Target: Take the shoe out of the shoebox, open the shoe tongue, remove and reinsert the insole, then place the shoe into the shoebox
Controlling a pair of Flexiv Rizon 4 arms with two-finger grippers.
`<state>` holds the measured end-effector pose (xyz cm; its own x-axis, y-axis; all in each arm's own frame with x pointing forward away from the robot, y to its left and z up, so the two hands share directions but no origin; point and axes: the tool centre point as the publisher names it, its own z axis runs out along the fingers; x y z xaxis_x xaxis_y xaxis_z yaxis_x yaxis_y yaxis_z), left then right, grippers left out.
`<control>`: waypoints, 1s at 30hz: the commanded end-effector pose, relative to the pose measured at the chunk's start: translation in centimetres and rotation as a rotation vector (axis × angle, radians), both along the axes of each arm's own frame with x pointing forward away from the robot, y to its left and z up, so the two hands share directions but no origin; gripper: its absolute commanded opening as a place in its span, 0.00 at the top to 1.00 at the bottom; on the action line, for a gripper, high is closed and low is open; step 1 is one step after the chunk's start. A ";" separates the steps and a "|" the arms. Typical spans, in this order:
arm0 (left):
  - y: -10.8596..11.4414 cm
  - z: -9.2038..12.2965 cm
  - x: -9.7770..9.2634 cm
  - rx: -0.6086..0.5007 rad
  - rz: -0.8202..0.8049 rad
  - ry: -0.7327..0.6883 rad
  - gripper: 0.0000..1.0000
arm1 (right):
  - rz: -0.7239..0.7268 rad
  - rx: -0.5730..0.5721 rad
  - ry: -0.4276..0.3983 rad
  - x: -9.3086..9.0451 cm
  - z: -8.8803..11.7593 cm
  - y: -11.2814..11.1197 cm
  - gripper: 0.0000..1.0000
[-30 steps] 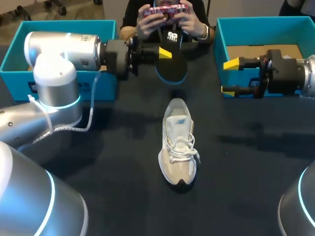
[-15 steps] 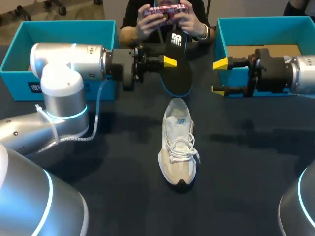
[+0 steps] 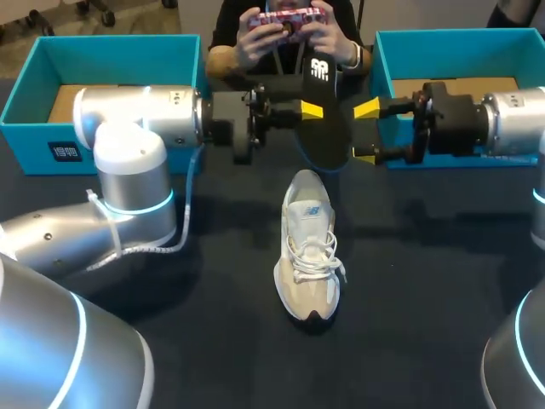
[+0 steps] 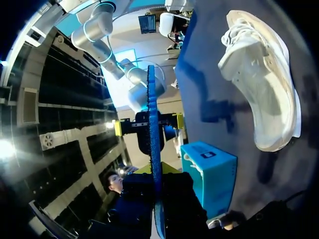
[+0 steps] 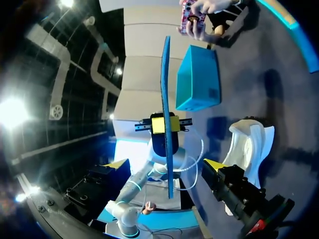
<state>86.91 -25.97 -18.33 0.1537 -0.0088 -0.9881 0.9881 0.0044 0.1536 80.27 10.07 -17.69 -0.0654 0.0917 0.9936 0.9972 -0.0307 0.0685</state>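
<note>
Fingers of the left gripper (image 5: 166, 124) pinch the dark insole (image 3: 324, 119) roughly flat above the table (image 3: 426, 281), one yellow tip hidden behind it, the right gripper (image 3: 366, 132) spread wide just right of it, the pale shoe (image 3: 308, 256) lying nearer, mid-table.

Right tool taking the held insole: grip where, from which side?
Likely the black blue-edged insole, by its right long edge clear of the left tool, from the right: it sits edge-on to the open right tool, one finger per flat face.

Shoe (image 3: 308, 251) mid-tabletop (image 3: 426, 307), insole (image 3: 328, 128) behind it between left jaws and right jaws, left shoebox (image 3: 111, 39) back left, right shoebox (image 3: 451, 35) back right
</note>
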 end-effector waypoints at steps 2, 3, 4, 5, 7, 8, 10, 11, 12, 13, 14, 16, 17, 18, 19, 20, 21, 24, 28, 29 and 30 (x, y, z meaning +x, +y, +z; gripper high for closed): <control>-1.7 -0.5 -0.1 -0.009 0.020 -0.001 1.00 | 0.018 0.009 0.002 0.6 -0.5 0.8 0.14; -2.1 -0.6 -0.1 -0.009 0.021 -0.003 1.00 | 0.020 0.010 0.003 0.7 -0.6 0.9 0.24; -2.1 -0.6 -0.2 -0.009 0.021 -0.003 1.00 | 0.021 0.010 0.003 0.7 -0.6 0.9 0.27; -2.4 -0.6 -0.2 -0.009 0.021 -0.005 1.00 | 0.023 0.011 0.004 0.7 -0.6 0.9 0.31; -2.7 -0.6 -0.3 -0.011 0.020 -0.006 1.00 | 0.023 0.014 0.005 0.7 -0.6 0.9 0.37; -2.9 -0.6 -0.3 -0.013 0.019 -0.007 1.00 | 0.023 0.015 0.005 0.7 -0.7 1.0 0.43; -3.0 -0.6 -0.3 -0.016 0.020 -0.006 1.00 | 0.022 0.016 0.005 0.7 -0.7 1.0 0.49; -3.2 -0.5 -0.2 -0.020 0.023 -0.004 1.00 | 0.022 0.016 0.006 0.7 -0.7 1.0 0.51; -3.4 -0.4 -0.3 -0.022 0.023 -0.003 1.00 | 0.023 0.017 0.006 0.6 -0.8 1.0 0.54; -3.5 -0.4 -0.3 -0.023 0.023 -0.004 1.00 | 0.023 0.018 0.006 0.6 -0.8 1.0 0.56; -3.6 -0.4 -0.3 -0.024 0.023 -0.005 1.00 | 0.024 0.018 0.006 0.6 -0.8 1.0 0.56; -3.8 -0.3 -0.4 -0.031 0.020 -0.005 1.00 | 0.022 0.021 0.004 0.7 -0.8 1.0 0.60; -3.8 -0.3 -0.4 -0.032 0.020 -0.005 1.00 | 0.021 0.022 0.003 0.7 -0.8 1.0 0.61; -3.8 -0.3 -0.4 -0.032 0.020 -0.005 1.00 | 0.021 0.022 0.003 0.7 -0.8 1.0 0.61; -3.8 -0.3 -0.4 -0.033 0.019 -0.003 1.00 | 0.019 0.023 0.001 0.7 -0.8 1.0 0.66; -3.8 -0.4 -0.5 -0.033 0.018 -0.002 1.00 | 0.019 0.024 0.000 0.7 -0.8 1.1 0.68; -3.8 -0.4 -0.5 -0.030 0.016 0.000 1.00 | 0.019 0.024 0.000 0.7 -0.8 1.1 0.70; -3.9 -0.5 -0.6 -0.029 0.012 0.002 1.00 | 0.020 0.025 0.000 0.7 -0.8 1.1 0.80; -4.0 -0.2 -0.7 -0.037 0.010 0.004 1.00 | 0.021 0.026 0.000 0.8 -0.8 1.2 1.00; -4.0 -0.2 -0.7 -0.039 0.008 0.004 1.00 | 0.021 0.026 0.001 0.8 -0.8 1.2 1.00; -4.0 -0.2 -0.8 -0.040 0.006 0.005 1.00 | 0.021 0.026 0.002 0.8 -0.8 1.2 1.00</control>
<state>86.15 -29.74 -18.37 0.1473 -0.0429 -0.9882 0.9890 0.0164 0.1467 80.97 11.06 -18.47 -0.0666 0.0636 0.9958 0.9976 -0.0119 0.0675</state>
